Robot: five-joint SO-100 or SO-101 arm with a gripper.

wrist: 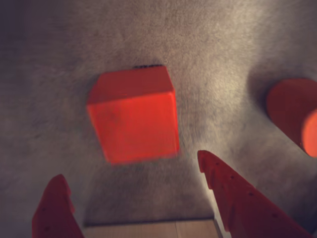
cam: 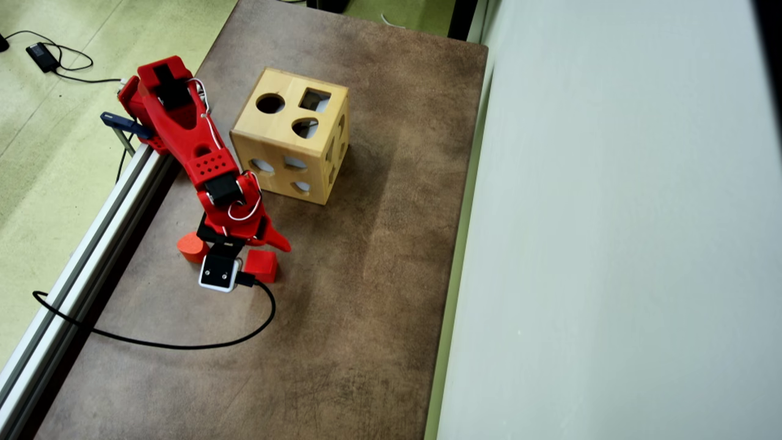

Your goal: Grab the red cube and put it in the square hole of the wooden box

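Now the end effector (wrist: 131, 186) hangs with its jaws wide and empty above the desk (cam: 366, 275) — the red cube (wrist: 132, 115) lies just ahead, roughly centred between the fingers, not yet touched.

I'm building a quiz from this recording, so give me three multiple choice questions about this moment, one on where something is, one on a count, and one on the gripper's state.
1. Where does the red cube lie?
A. inside the wooden box
B. on the brown mat, ahead of the gripper
C. held off the mat

2. How many cut-outs show on the box's top face?
A. one
B. three
C. five

3. The gripper is
A. open and empty
B. shut on the cube
C. shut on the red cylinder

Key: B, wrist view shows it resting on the mat; B, round, square and teardrop holes; A, fingers spread with nothing between.
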